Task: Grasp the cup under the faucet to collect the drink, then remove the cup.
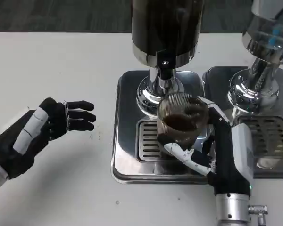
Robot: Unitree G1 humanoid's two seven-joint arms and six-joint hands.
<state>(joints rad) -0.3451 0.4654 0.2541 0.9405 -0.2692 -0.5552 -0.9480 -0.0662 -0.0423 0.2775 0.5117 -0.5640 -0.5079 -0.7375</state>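
1. Ribbed clear glass, the cup [181, 120] stands over the slotted drip grate [148, 140] of the steel tray [127, 122], directly below the faucet [165, 70] of the dark drink dispenser [166, 28]. Dark liquid fills part of it.
2. The right hand [203, 146] grips the cup: white-and-black fingers [181, 151] wrap around its lower front at about 6 o'clock of the cup, and another finger reaches along its side at about 3 o'clock.
3. The right forearm comes up from the bottom edge of the picture at roughly 5 o'clock of the cup, and its lower part is cut off there.
4. The left hand [49, 122] hovers over the white counter [61, 61], well apart from the tray, at 9 o'clock of the cup. Its fingers are stretched out and slightly apart, pointing toward the tray, and it holds nothing.
5. The left hand does not touch the counter.
6. A second dispenser [266, 52] with its own tray [269, 127] stands at 3 o'clock, cut off by the right edge.
7. The cup's base is hidden behind the right hand's fingers, so whether it rests on the grate or is lifted cannot be told.
8. The top of the dark dispenser is cut off by the upper edge, and whether liquid is flowing from the faucet is hard to make out.
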